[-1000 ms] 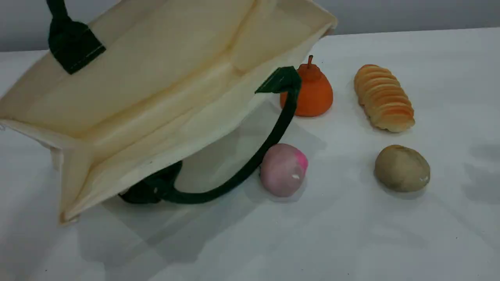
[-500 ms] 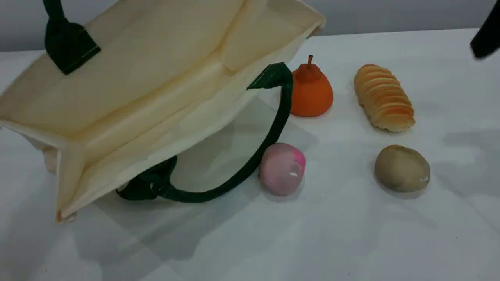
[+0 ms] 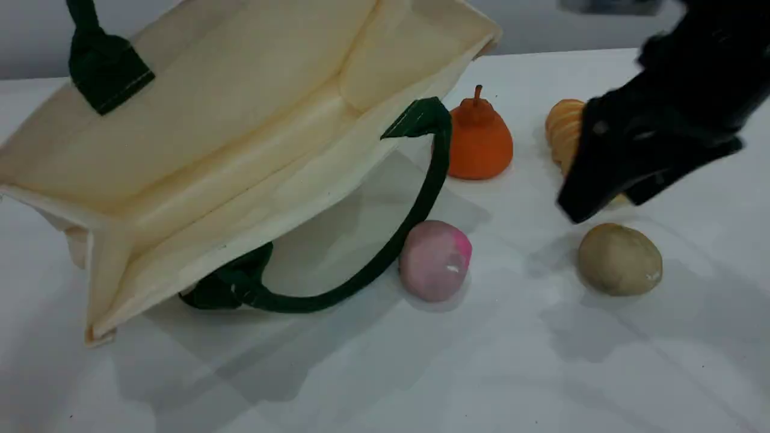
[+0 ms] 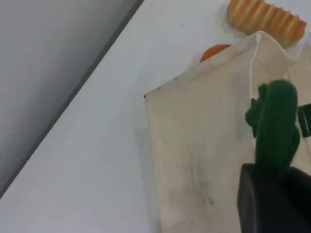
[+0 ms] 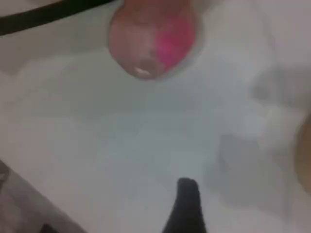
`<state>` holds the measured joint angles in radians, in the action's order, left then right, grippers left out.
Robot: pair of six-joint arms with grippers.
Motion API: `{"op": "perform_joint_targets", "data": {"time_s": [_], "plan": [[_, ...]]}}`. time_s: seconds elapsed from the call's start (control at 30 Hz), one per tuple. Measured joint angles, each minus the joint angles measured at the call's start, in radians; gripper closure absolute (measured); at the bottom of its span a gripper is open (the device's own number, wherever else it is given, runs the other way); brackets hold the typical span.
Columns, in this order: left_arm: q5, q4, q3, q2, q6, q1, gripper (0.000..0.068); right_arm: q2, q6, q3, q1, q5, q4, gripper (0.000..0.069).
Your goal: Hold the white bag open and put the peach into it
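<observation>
The white bag [image 3: 240,120] hangs tilted with its mouth facing the camera, its low corner on the table. Its upper green handle [image 3: 102,66] runs up out of the scene view. In the left wrist view my left gripper [image 4: 274,177] is shut on that green handle [image 4: 274,124]. The lower handle [image 3: 415,210] loops down onto the table and touches the peach [image 3: 435,260]. The peach is pale pink with a bright pink patch. My right gripper [image 3: 598,204] hovers open to the right of the peach, above the table. The right wrist view shows the peach [image 5: 150,39] ahead of one fingertip [image 5: 187,199].
An orange pear-shaped fruit [image 3: 479,141] stands behind the peach by the bag's rim. A ridged bread roll [image 3: 564,129] is partly hidden behind my right gripper. A tan potato-like lump [image 3: 619,258] lies just below that gripper. The white table [image 3: 421,373] stretches toward the front.
My right gripper has come into the scene view from the top right, moving down and left over the bread roll. The bag shifted slightly left, then held still.
</observation>
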<state>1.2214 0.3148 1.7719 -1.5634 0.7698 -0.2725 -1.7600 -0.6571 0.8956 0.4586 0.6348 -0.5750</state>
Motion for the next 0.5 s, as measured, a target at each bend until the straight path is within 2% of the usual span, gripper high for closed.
{"op": "perform_joint_targets", "data": {"time_s": [0.17, 0.5], "plan": [[0.0, 0.0, 0.0, 0.0, 0.0, 0.0, 0.0593, -0.045, -0.04, 0.0, 0.058, -0.123, 0.0, 0.0153], [0.0, -0.008, 0.0, 0.0, -0.02, 0.0, 0.0593, -0.167, -0.06, 0.0, 0.068, -0.325, -0.032, 0.0153]]}}
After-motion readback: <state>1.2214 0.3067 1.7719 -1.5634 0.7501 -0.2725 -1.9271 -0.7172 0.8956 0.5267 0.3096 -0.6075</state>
